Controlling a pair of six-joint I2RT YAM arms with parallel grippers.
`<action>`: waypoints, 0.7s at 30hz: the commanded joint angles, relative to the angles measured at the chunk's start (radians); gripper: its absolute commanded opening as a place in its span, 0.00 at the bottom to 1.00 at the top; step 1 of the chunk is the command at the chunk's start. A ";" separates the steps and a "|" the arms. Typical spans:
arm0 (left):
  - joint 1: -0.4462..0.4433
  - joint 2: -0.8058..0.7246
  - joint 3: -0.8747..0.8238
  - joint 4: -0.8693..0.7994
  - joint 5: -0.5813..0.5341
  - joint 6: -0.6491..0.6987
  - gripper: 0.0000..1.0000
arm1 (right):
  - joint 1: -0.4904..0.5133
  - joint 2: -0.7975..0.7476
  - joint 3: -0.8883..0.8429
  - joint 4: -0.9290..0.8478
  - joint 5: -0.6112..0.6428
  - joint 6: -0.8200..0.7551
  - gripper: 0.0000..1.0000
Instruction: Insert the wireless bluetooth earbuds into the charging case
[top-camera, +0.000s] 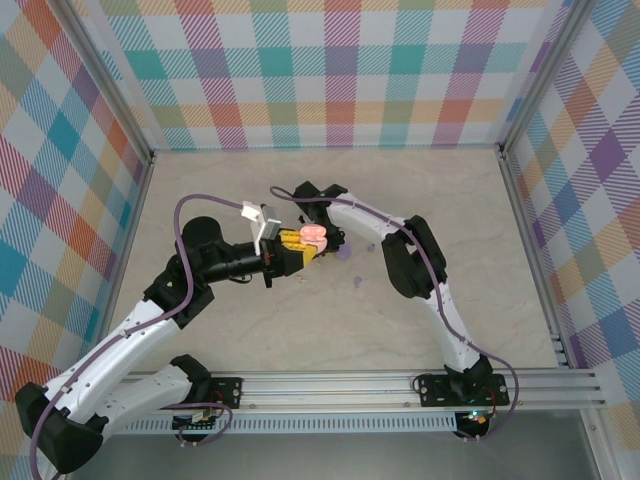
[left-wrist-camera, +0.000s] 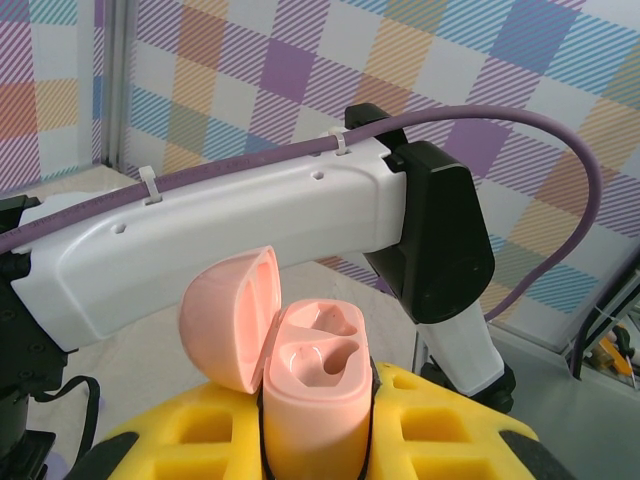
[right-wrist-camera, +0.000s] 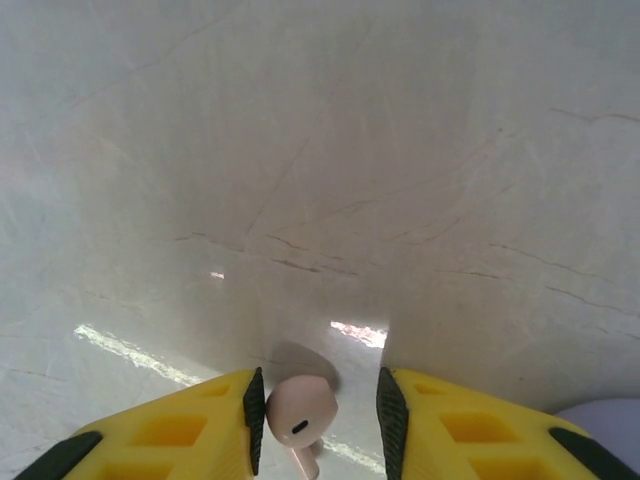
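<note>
My left gripper (left-wrist-camera: 315, 425) is shut on the pale pink charging case (left-wrist-camera: 312, 385) and holds it upright between yellow fingers. Its lid (left-wrist-camera: 225, 315) is swung open to the left, and both sockets are empty. From above, the case (top-camera: 313, 237) sits high above the table at centre, at the tip of the left gripper (top-camera: 293, 254). My right gripper (right-wrist-camera: 320, 405) points down at the table with its jaws open. A pale pink earbud (right-wrist-camera: 298, 410) lies between them, resting against the left pad (right-wrist-camera: 255, 415), with a clear gap to the right pad.
The right arm's white link (left-wrist-camera: 230, 235) crosses close behind the open case. A lavender round thing (top-camera: 345, 255) and two tiny purple buds (top-camera: 371, 245) (top-camera: 356, 283) lie on the marble table (top-camera: 330, 330) to the right of the case. Checked walls enclose the table.
</note>
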 joint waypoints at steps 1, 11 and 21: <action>0.006 -0.023 -0.014 -0.002 -0.004 -0.006 0.15 | 0.007 0.018 0.020 -0.054 0.072 0.048 0.35; 0.006 -0.025 -0.013 -0.004 -0.006 -0.008 0.15 | 0.008 -0.013 0.003 -0.069 0.080 0.096 0.34; 0.005 -0.027 -0.014 -0.004 -0.007 -0.008 0.15 | 0.013 -0.024 -0.021 -0.052 0.061 0.143 0.39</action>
